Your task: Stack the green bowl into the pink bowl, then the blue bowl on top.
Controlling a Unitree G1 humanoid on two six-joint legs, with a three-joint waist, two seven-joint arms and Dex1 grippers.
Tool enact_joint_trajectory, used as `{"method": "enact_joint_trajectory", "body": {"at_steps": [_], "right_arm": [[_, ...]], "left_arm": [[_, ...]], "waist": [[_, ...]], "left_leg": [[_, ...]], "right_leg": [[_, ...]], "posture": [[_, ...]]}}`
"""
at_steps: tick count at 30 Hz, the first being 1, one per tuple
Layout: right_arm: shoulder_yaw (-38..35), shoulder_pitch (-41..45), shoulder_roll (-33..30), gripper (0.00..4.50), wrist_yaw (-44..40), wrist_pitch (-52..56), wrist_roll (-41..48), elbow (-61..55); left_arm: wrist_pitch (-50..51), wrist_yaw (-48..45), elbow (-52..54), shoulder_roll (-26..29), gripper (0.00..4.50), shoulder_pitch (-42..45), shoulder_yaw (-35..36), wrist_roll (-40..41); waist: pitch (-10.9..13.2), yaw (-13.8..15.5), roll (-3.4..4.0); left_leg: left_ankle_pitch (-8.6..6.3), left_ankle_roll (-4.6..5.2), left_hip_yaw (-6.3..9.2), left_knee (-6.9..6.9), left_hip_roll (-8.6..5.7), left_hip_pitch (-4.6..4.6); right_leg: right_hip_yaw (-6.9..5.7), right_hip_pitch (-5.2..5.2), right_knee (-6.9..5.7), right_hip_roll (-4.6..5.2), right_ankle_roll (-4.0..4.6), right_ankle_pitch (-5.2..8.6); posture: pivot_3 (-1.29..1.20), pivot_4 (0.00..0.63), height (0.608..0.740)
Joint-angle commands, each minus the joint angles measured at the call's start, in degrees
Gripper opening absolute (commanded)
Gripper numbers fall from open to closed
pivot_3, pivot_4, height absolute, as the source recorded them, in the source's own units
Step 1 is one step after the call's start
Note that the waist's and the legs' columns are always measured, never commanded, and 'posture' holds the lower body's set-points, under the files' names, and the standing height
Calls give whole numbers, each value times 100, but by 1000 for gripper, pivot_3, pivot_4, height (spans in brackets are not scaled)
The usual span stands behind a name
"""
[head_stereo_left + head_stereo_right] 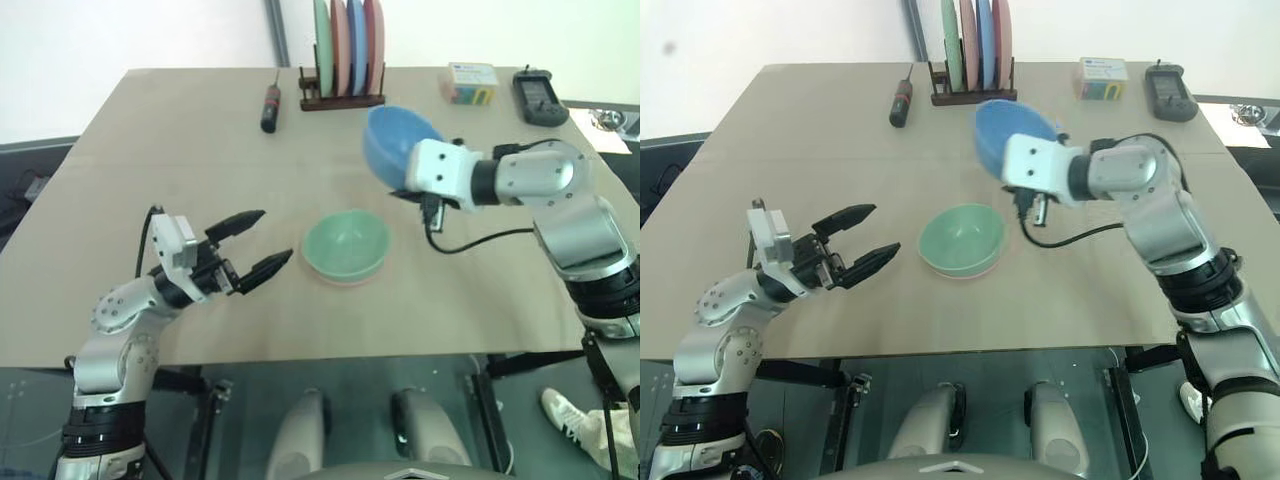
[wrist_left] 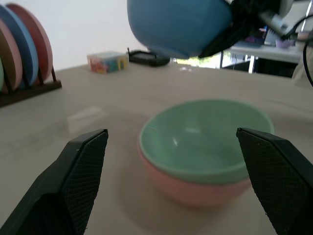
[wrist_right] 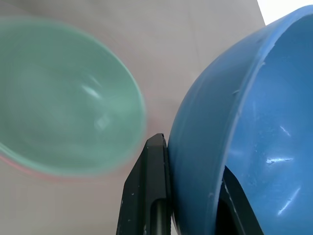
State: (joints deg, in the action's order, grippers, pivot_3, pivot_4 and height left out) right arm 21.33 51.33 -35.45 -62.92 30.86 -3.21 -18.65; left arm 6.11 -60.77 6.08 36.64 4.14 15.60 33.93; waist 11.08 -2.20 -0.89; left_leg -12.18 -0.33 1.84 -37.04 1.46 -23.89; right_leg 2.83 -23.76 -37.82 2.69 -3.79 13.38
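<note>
Right wrist view: right claw (image 3: pixel 193 188) pinches the blue bowl (image 3: pixel 244 132) rim, tilted; it could slip before reaching the green bowl (image 1: pixel 346 243); left claw (image 1: pixel 255 243) wide

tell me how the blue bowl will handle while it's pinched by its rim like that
The blue bowl looks stiff: its wall keeps shape between the right gripper's fingers. Its glossy plastic could slip, and held tilted by one edge it may swing. It is probably light, carried clear of the table.

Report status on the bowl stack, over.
Right gripper shut on blue bowl, airborne. Left gripper open. Green bowl nested in pink bowl. Path clear.
</note>
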Motion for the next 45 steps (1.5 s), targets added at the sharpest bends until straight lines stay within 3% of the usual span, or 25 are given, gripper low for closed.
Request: {"method": "enact_joint_trajectory", "body": {"at_steps": [1, 5, 15, 19, 24, 27, 36, 45], "right_arm": [[43, 201, 39, 25, -119, 93, 133, -501], [163, 270, 127, 25, -144, 184, 198, -716], [70, 338, 36, 3799, -100, 594, 260, -910], [-291, 183, -160, 3799, -82, 1009, 471, -930], [-1512, -430, -334, 3799, 62, 1965, 1283, -923], [-2482, -1072, -283, 3799, 214, 2021, 1850, -878], [-4309, -3502, -584, 3799, -222, 524, 2764, -510], [-4452, -4124, -397, 3799, -828, -1358, 3098, 1096]], "left_arm": [[-216, -254, -191, 250, 4500, -57, 266, -60], [-278, -478, -475, 428, 4500, -82, 331, -88], [-255, -700, -724, 542, 4500, 31, 244, -175], [-129, -575, -490, 514, 4500, 5, 219, -168], [415, -97, -12, 552, 4500, -130, 275, -177], [756, 237, 275, 575, 4500, -289, 372, -187], [899, 760, 782, 521, 4500, -1057, 781, -290], [744, 995, 1064, 435, 4500, -1459, 1005, -349]], "waist": [[0, 7, 0], [0, -1, 0], [0, -4, -1], [0, -7, -1], [-3, 32, -6], [-3, 27, -6], [-4, 17, -9], [-7, -3, -13]], "left_leg": [[0, 0, 0, 0, 0, 0], [0, 0, -1, -1, -1, -1], [0, 0, 0, 0, 0, -1], [0, 0, -1, 1, 0, -1], [0, 0, 3, 1, -2, -4], [0, 0, 2, 1, -3, -4], [0, 0, -7, 13, -2, 2], [0, 0, -16, 2, 4, 13]], "right_leg": [[-1, 0, 0, 0, 0, 0], [-2, 0, 1, 5, 20, 11], [-5, -2, 0, 6, 20, 11], [-5, -2, -1, 6, 20, 11], [-10, 2, 6, 11, 20, 11], [-9, 4, 7, 12, 20, 11], [0, 4, 13, 10, 3, 3], [9, 12, 9, 6, -1, 25]], "posture": [[0, 150, 740], [0, 150, 740], [0, 150, 740], [0, 150, 740], [0, 150, 740], [0, 150, 740], [0, 150, 740], [0, 150, 740]]}}
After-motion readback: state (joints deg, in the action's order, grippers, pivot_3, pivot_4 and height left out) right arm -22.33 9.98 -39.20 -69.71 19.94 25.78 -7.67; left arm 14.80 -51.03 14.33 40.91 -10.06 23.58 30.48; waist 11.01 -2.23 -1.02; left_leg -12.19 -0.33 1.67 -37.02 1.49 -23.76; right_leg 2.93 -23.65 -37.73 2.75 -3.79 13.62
